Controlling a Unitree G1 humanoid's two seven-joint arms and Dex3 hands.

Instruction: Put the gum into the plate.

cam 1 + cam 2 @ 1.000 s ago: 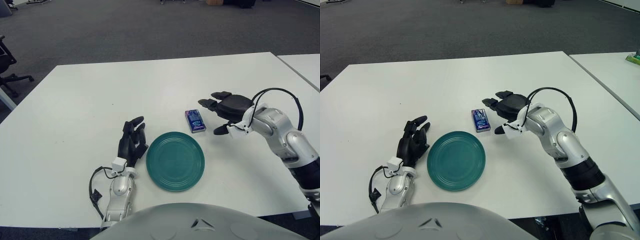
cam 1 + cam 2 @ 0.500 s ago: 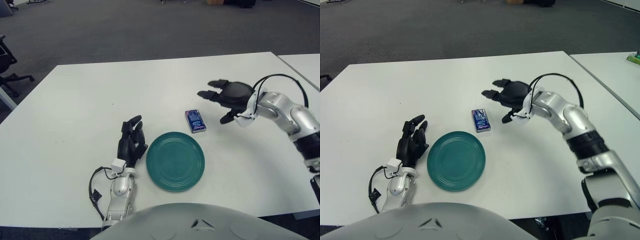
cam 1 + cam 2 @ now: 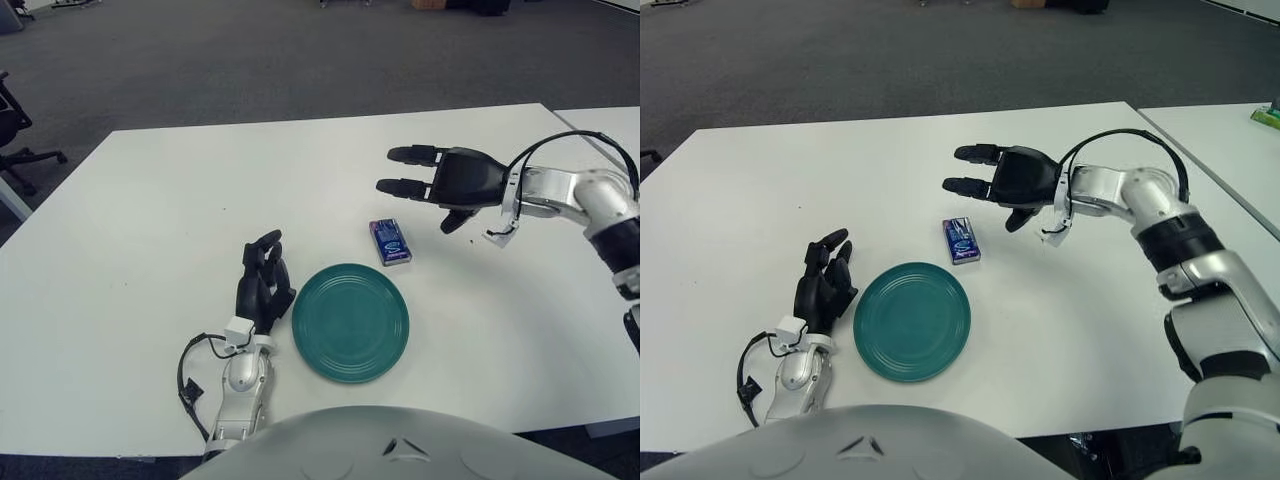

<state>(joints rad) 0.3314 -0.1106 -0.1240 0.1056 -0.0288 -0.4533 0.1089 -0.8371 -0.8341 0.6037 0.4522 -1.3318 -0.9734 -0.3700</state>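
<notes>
Well above gum (image 3: 390,241), right hand (image 3: 440,184) splayed.

R hand (image 3: 445,185) rose, moved back from gum (image 3: 390,241)

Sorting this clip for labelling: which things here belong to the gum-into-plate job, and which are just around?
Job: gum on table, beside plate; green plate; right hand, open above gum.
Around: left hand, idle left of plate; white table; office chair.
</notes>
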